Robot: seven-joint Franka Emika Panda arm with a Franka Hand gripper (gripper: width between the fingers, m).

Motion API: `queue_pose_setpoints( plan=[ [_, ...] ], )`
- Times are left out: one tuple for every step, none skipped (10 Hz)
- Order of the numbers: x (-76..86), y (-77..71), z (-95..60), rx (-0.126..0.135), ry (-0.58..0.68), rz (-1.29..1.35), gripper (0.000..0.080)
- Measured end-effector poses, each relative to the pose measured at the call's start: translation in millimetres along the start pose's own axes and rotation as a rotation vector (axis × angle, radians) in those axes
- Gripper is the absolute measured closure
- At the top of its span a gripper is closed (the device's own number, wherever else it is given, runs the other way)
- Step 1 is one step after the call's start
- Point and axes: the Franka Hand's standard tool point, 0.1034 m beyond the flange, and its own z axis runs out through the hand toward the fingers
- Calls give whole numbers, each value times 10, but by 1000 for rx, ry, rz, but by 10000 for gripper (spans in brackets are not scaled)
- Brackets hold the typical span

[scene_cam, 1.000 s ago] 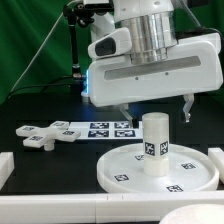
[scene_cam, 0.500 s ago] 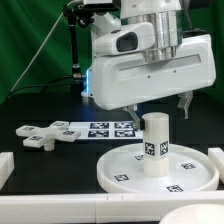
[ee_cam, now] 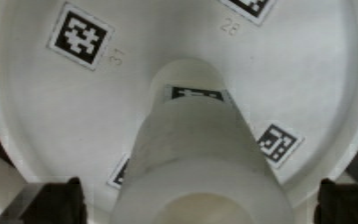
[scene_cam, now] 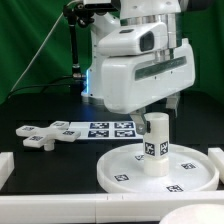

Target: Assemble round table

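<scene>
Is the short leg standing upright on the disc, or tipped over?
Upright: the leg stands vertical near the middle of the disc, its sides straight and its flat top level.

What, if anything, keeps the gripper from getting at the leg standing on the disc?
Probably yes, nothing does: the gripper hangs open around the top of the leg, which stands upright and alone on the round disc, its top uncovered.

There is one disc (scene_cam: pixel 115 172), one leg (scene_cam: pixel 155 135), one cross foot (scene_cam: pixel 42 133), one marker board (scene_cam: pixel 100 128) and one arm (scene_cam: pixel 140 60), with four tags (scene_cam: pixel 172 187) showing on the disc and two on the leg.
</scene>
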Motion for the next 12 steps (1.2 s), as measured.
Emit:
queue_pose_setpoints(
  plan=[
    [4,3,0,-6,-9,-86,151],
    [1,1,6,-13,-22,-182,151],
    [0,-6,25,-17,-38,-286,151],
    [7,-7,47,-17,-51,-360,151],
    [20,-7,66,-18,-65,-417,151],
    [19,-4,74,-22,-75,-484,151],
    [21,-1,72,-23,-77,-521,151],
    [16,8,73,-29,-85,-637,151],
    [10,8,75,-28,-86,-640,151],
    [6,11,75,-28,-90,-667,151],
    [5,12,76,-28,-90,-667,239],
    [2,14,76,-28,-90,-661,385]
  ],
)
